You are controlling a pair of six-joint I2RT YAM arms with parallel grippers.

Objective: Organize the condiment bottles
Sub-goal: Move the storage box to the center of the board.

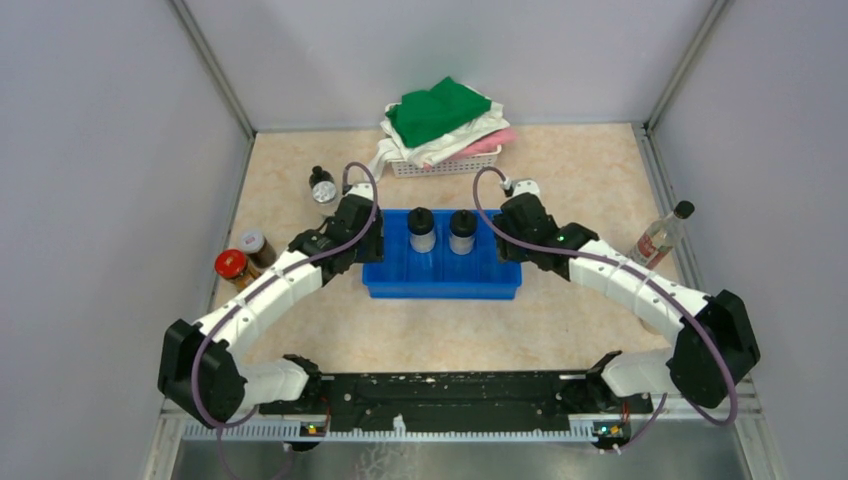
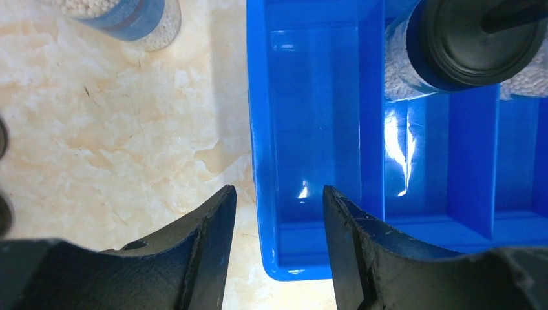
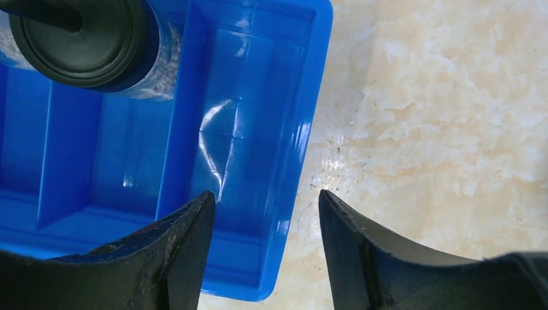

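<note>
Two clear condiment bottles with black caps (image 1: pixel 421 228) (image 1: pixel 462 230) stand in the middle compartments of the blue tray (image 1: pixel 440 285). My left gripper (image 1: pixel 370 240) is open and empty, its jaws either side of the tray's left wall (image 2: pixel 258 161); one capped bottle (image 2: pixel 478 39) shows at upper right of that view. My right gripper (image 1: pixel 510 242) is open and empty, straddling the tray's right wall (image 3: pixel 304 148); the other capped bottle (image 3: pixel 84 39) shows at upper left. A bottle (image 1: pixel 322 186) stands behind the left gripper and also shows in the left wrist view (image 2: pixel 123 16).
A red-capped jar (image 1: pixel 232 266) and a smaller jar (image 1: pixel 252 243) stand at the left edge. A taller bottle with a red label (image 1: pixel 662 238) stands at the far right. A white basket of cloths (image 1: pixel 440 135) sits at the back.
</note>
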